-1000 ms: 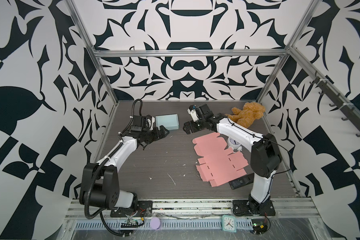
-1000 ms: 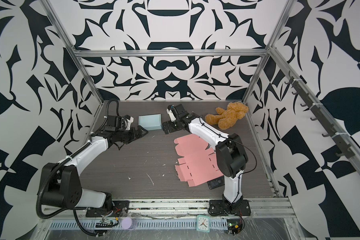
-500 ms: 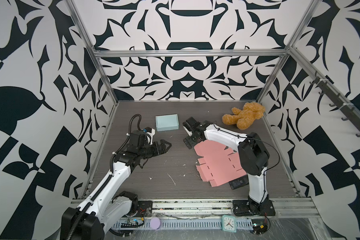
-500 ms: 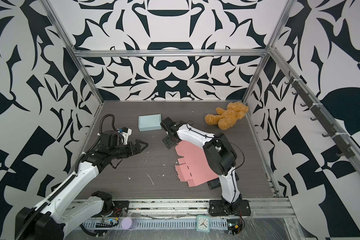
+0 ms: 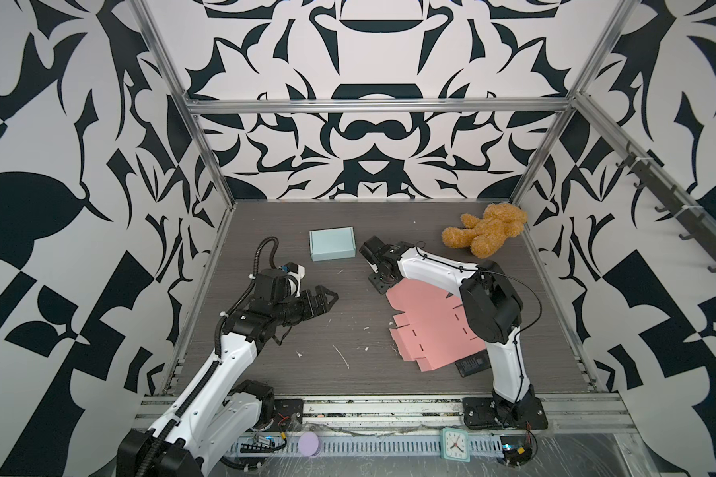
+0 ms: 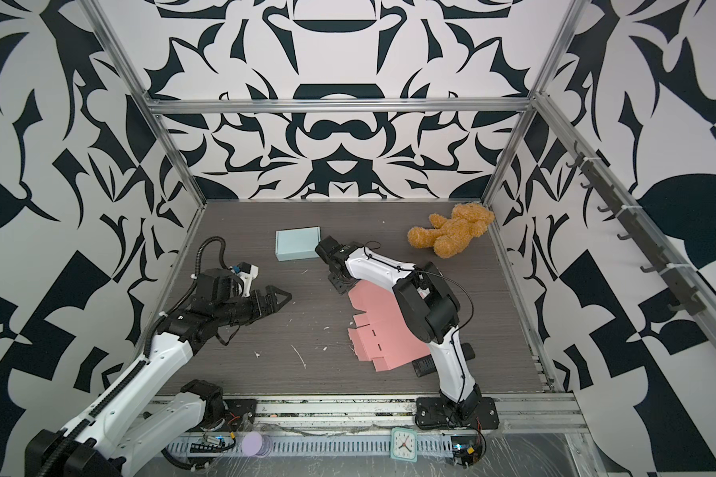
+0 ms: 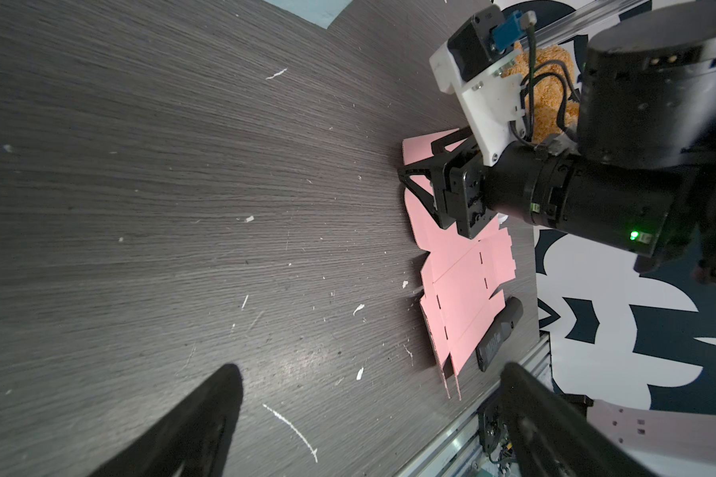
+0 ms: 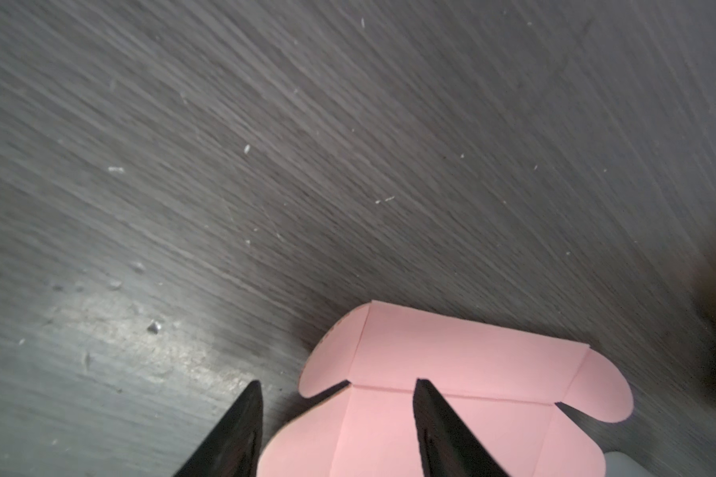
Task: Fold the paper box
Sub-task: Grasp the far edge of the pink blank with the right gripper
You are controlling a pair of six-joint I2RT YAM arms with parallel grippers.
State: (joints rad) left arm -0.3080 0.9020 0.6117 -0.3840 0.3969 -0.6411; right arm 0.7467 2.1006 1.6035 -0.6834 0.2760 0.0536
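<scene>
The pink paper box [image 5: 426, 326] lies unfolded and flat on the right of the dark, wood-grained table [image 5: 265, 231]: a matte die-cut sheet with rounded flaps, creases and short slots. The right gripper [image 8: 337, 384] stands at its far end with its tapered black fingers partly apart, one over a flap and one over bare table. The left gripper [image 5: 329, 296] hangs well apart, spread wide and empty.

- Robotics lab test cell.
- Boxed in by an aluminium frame [image 5: 373, 105] holding black-and-white patterned wall panels [image 5: 373, 157].
- Left arm [image 5: 232, 355] and right arm [image 5: 430, 268], both white, with bases bolted to a metal rail [image 5: 368, 413] along the front edge of the dark wood-grain tabletop [image 5: 348, 231].
- Exposed wiring and circuit boards [image 5: 261, 441] sit on that rail.
- Hook rack [image 5: 691, 208] on the right wall.
</scene>
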